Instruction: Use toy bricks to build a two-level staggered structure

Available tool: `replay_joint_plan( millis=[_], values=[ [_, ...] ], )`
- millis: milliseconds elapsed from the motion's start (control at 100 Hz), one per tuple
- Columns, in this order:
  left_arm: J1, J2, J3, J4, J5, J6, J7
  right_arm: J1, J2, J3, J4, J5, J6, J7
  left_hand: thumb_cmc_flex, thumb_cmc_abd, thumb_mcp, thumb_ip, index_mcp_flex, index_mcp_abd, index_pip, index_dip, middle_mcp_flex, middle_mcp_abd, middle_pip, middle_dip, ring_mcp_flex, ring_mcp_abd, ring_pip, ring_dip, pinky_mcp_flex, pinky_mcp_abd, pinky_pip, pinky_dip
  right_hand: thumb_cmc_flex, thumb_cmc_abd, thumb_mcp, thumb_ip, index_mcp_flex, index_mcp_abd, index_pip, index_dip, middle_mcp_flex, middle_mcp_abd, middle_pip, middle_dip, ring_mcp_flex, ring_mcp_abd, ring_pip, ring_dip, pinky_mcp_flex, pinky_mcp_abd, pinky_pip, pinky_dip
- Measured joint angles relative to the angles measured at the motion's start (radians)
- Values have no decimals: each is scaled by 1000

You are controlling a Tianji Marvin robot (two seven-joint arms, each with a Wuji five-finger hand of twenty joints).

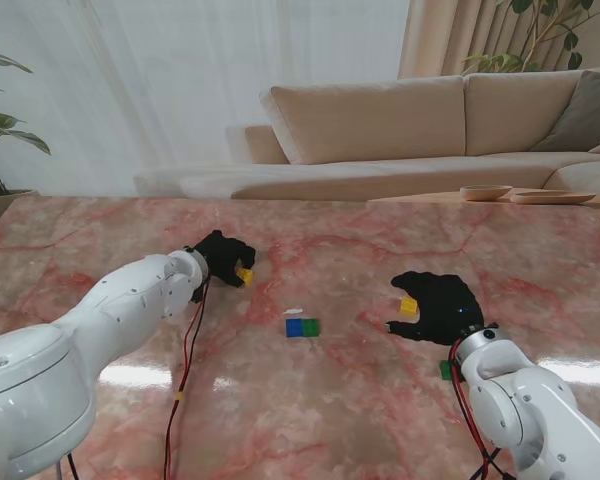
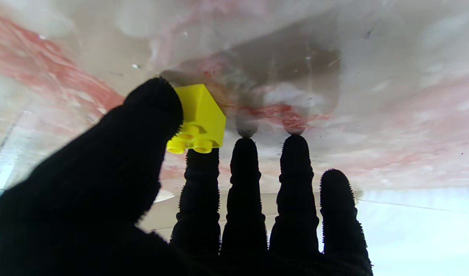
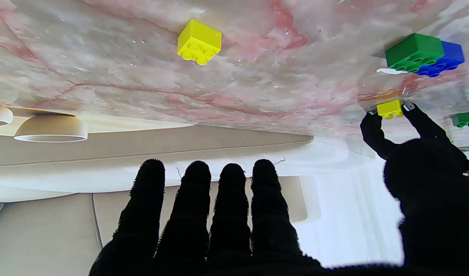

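Note:
My left hand (image 1: 220,259) is shut on a small yellow brick (image 1: 244,275), pinched between thumb (image 2: 142,126) and index finger (image 2: 199,180), studs toward the palm, at table height on the left. The same yellow brick (image 3: 389,109) shows in the right wrist view between two black fingertips. A joined blue and green brick pair (image 1: 302,327) lies at the table's middle, and this pair (image 3: 424,55) also appears in the right wrist view. My right hand (image 1: 437,306) hovers open, fingers (image 3: 198,214) spread, over a second yellow brick (image 1: 408,307) lying free on the marble (image 3: 199,42).
A green brick (image 1: 446,369) lies beside my right wrist. Another green brick (image 3: 464,119) shows past the left hand in the right wrist view. Red wires hang from both arms. A sofa (image 1: 420,120) and wooden dishes (image 1: 485,192) stand beyond the far edge.

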State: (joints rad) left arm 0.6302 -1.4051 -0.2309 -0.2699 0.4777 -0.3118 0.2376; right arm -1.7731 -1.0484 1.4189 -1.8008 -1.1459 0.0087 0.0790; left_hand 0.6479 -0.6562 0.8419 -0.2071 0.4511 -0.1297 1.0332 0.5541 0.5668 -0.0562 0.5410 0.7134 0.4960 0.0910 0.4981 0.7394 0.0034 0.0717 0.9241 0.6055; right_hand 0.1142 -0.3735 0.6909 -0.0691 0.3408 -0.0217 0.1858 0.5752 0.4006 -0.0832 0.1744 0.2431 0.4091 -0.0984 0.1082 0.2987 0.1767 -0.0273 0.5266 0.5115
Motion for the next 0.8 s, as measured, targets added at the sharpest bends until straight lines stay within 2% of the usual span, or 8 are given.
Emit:
replay_joint_plan(
  millis=[80,290,500,550,630,690,730,800],
  values=[
    [5,-1,-6,-2,0,3,13,0,0,-1,0,0,1,1,0,0,-11,-3,20,-1,0,-15,53,-1,0,70,25,3,20,14,5,8,12,0,0,0,0,0,0,0,0,0,0,0,0,0,0,0,0,0,0,0,0,0],
    [14,-2,-9,-3,5,7,47,3,0,-13,0,0,3,0,-1,-2,-23,-7,38,-1,-2,-27,146,-4,-2,134,73,7,22,20,28,22,28,0,0,0,0,0,0,0,0,0,0,0,0,0,0,0,0,0,0,0,0,0],
    [24,3,-27,-16,15,12,64,4,0,-16,0,0,3,-5,-1,-16,-23,-13,59,-1,-5,-37,286,-4,18,141,129,10,59,35,52,42,47,0,0,0,0,0,0,0,0,0,0,0,0,0,0,0,0,0,0,0,0,0],
    [41,31,-68,-82,42,43,52,4,0,-16,-1,0,3,-7,-1,-26,-23,-14,70,-1,-5,-39,310,11,3,138,152,10,70,36,61,44,49,0,0,0,0,0,0,0,0,0,0,0,0,0,0,0,0,0,0,1,0,0],
    [97,112,-151,-284,121,147,1,3,0,-17,-1,0,3,-9,-1,-37,-23,-15,85,-1,-6,-50,327,7,1,138,174,11,71,35,66,52,59,1,0,0,0,0,0,0,0,0,0,0,0,0,0,0,0,0,0,1,0,0],
    [135,164,-187,-402,160,191,-32,2,0,-17,-2,0,4,-10,-1,-45,-23,-16,96,-1,-10,-53,337,10,1,138,194,12,72,35,72,56,60,1,0,0,0,0,0,0,0,0,0,0,0,0,0,0,0,0,0,1,0,0],
    [159,185,-218,-452,168,193,-50,1,0,-17,-2,1,4,-11,-1,-46,-23,-20,100,-1,-14,-59,337,8,1,138,194,12,72,35,74,57,60,2,0,0,0,0,0,0,0,0,0,0,0,0,0,0,0,0,0,1,0,0],
    [200,209,-277,-516,183,198,-86,-1,0,-18,-4,1,5,-18,-1,-46,-23,-24,101,-1,-14,-60,337,11,1,138,194,12,72,35,75,63,60,2,0,0,0,0,0,0,0,0,0,0,0,0,0,0,0,0,0,1,0,0]
  ],
)
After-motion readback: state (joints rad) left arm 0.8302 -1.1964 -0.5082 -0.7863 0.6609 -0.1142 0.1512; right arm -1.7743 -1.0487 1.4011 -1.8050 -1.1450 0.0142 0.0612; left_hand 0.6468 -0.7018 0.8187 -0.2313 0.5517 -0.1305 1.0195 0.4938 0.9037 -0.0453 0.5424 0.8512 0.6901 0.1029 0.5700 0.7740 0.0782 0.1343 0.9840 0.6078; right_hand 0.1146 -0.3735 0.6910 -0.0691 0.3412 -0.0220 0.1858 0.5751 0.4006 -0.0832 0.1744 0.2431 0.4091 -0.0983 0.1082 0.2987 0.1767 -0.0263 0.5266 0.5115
